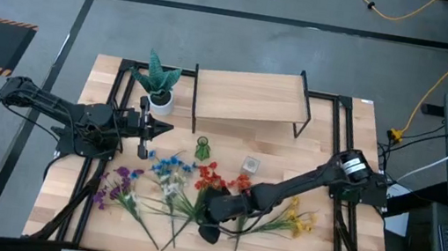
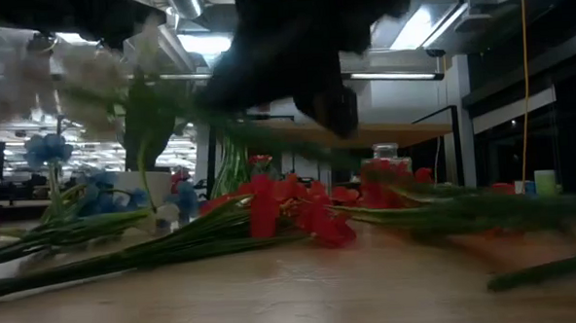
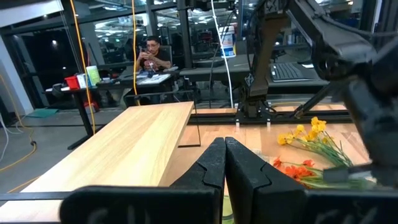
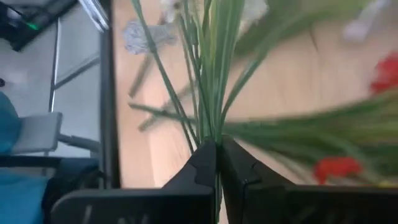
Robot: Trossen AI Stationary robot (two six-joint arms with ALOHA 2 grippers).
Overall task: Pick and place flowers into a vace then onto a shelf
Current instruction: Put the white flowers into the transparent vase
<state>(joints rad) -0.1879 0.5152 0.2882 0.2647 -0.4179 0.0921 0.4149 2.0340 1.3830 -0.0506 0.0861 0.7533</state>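
Note:
Flower sprigs lie on their sides across the near half of the table: purple (image 1: 117,188), blue (image 1: 166,168), red and orange (image 1: 214,178), yellow (image 1: 299,219). My right gripper (image 1: 209,228) hangs over the stems near the table's front edge, shut on a bunch of thin green stems (image 4: 211,93) with pale blossoms (image 4: 249,9) at the far end. A small green glass vase (image 1: 202,148) stands at mid-table. The shelf (image 1: 250,97) stands at the back. My left gripper (image 1: 143,149) is shut, level and clear of everything, left of the vase. My right gripper pinches the green stems (image 4: 215,127) between its two fingers (image 4: 200,165); several thin stems and leaves fan out from between the tips. The fingers slant down from the table's right side. In the low view the pale blossom end (image 2: 31,85) is off the table.
A spiky green plant in a white pot (image 1: 159,89) stands at the back left, beside the shelf. A small clear jar (image 1: 249,164) sits right of the vase. A black metal frame runs along the table's edges. A seated person shows in the room beyond.

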